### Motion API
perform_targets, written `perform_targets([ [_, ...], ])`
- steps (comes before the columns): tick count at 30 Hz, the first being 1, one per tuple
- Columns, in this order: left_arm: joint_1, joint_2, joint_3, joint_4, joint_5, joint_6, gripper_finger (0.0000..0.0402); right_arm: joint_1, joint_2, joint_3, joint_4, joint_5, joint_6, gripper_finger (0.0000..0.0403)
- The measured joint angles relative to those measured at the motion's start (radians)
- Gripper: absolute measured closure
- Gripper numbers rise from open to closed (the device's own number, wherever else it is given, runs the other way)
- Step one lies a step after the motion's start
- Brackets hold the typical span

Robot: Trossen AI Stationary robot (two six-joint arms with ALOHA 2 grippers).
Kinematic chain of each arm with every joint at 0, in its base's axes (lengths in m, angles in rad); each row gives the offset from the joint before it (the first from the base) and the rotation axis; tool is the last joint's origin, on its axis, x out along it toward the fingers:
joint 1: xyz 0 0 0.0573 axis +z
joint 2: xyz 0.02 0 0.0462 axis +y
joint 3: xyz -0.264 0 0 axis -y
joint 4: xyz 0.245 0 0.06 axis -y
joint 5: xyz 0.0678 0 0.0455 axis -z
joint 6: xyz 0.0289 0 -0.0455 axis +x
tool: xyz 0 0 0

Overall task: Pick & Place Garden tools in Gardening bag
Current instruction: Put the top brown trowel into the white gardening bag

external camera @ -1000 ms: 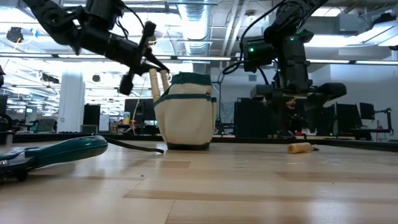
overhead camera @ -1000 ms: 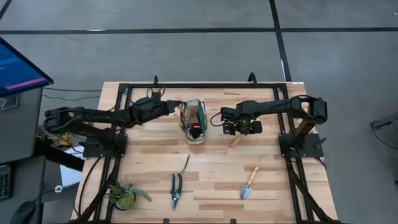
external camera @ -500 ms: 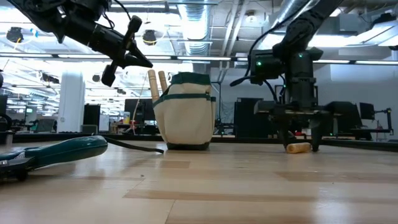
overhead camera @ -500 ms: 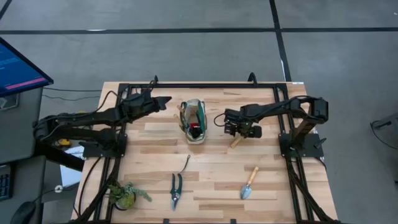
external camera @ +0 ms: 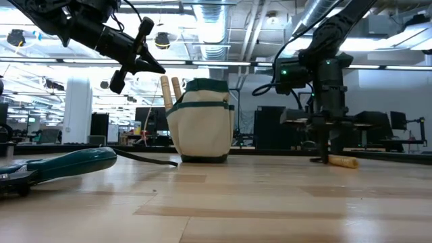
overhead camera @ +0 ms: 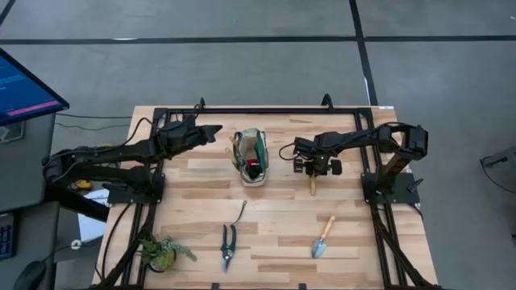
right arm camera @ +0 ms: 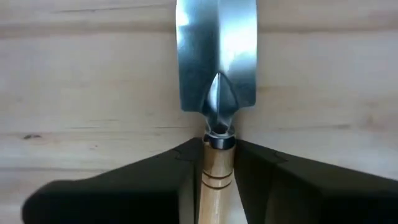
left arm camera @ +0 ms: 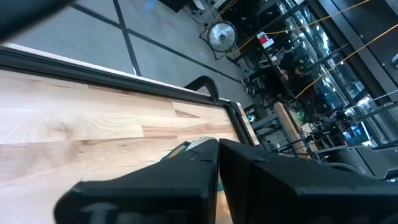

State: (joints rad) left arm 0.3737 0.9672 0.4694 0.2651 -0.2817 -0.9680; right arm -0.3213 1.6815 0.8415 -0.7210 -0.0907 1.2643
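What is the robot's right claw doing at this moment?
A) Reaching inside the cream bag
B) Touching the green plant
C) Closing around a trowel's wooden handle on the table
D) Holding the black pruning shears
C: the right claw has its fingers on either side of the trowel, at the wooden handle just below the silver blade.

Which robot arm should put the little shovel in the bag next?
The right one. Its pincer already sits around the trowel handle on the table, beside the bag. The left pincer hangs empty.

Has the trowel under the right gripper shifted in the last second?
Yes. The trowel under the right gripper swung from slanted to straight, handle now farther from the gardening bag.
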Motion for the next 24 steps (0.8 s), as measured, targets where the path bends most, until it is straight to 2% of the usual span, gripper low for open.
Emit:
perform_targets([
  [3, 0.0, 0.0, 0.0, 0.0, 0.001, 0.0, 0.04, -0.012, -0.013, 0.011, 0.027, 0.035, -0.099, 0.0348],
  [4, 0.0, 0.0, 0.0, -0.001, 0.003, 0.0, 0.04, -0.014, -0.023, 0.02, 0.045, 0.083, -0.137, 0.0348],
  [5, 0.0, 0.0, 0.0, -0.001, 0.012, 0.0, 0.04, -0.014, -0.033, 0.031, 0.088, 0.181, -0.176, 0.0348],
  [7, 0.0, 0.0, 0.0, -0.003, 0.022, -0.001, 0.04, -0.025, -0.087, 0.046, 0.169, 0.311, -0.251, 0.0348],
  [10, 0.0, 0.002, 0.0, -0.003, 0.037, -0.005, 0.04, -0.055, -0.172, 0.046, 0.338, 0.371, -0.415, 0.0348],
  [17, 0.0, 0.012, 0.0, -0.005, 0.039, -0.014, 0.04, -0.148, -0.245, 0.048, 0.781, 0.359, -0.896, 0.0348],
  [21, -0.002, 0.024, 0.0, -0.005, 0.04, -0.045, 0.04, -0.178, -0.214, 0.05, 1.061, 0.243, -1.05, 0.0348],
  [24, -0.002, 0.037, 0.0, -0.002, 0.055, -0.096, 0.04, -0.213, -0.162, 0.048, 1.201, 0.131, -1.064, 0.0348],
])
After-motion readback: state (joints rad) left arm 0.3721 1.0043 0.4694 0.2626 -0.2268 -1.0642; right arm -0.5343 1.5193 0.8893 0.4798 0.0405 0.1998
